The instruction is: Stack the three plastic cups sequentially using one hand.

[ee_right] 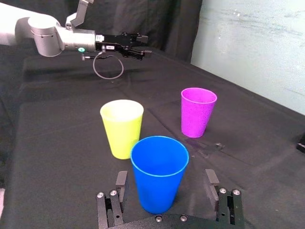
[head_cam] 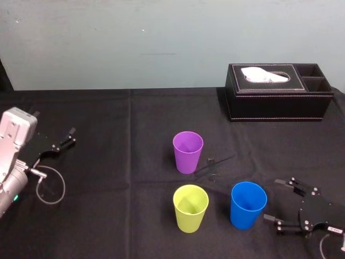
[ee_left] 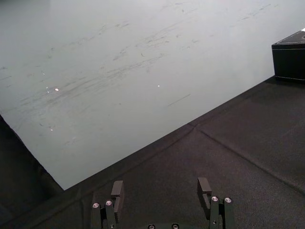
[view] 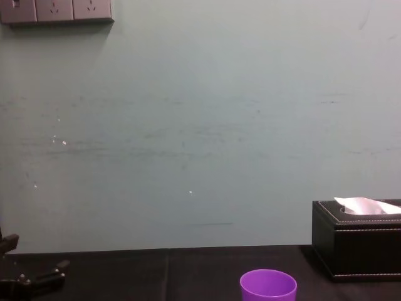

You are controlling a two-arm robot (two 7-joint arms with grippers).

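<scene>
Right gripper [head_cam: 272, 199]: black, with slim fingers, low over the right near part of the black tablecloth [head_cam: 108, 216]. Its fingers are spread wide apart and they hold nothing.
Bright blue tapered plastic cup [head_cam: 248, 208]: it stands upright, mouth up, just beside the tips of the right gripper, on their left. In the right wrist view it is in line with the gap between the two fingers. I cannot tell if the nearer fingertip touches its wall.
Yellow-green tapered plastic cup [head_cam: 190, 210]: upright, mouth up, to the left of the blue cup. The two are near each other but apart, side by side at the near part of the table.
Purple tapered plastic cup [head_cam: 187, 154]: upright, mouth up, farther from the robot than the yellow-green cup and almost straight behind it, apart from both other cups.
Stacking: each cup stands alone on the cloth; no cup is inside another one.
Left gripper [head_cam: 67, 137]: black, on a silver arm at the far left side of the table, well apart from the cups. In the left wrist view its two fingers stand apart with only cloth between them.
Grey cable loop [head_cam: 51, 186]: it hangs from the left arm, above the cloth.
Black leather-look tissue box [head_cam: 277, 100]: at the far right of the table, by the pale wall, with a white tissue [head_cam: 265, 74] coming out of its top.
</scene>
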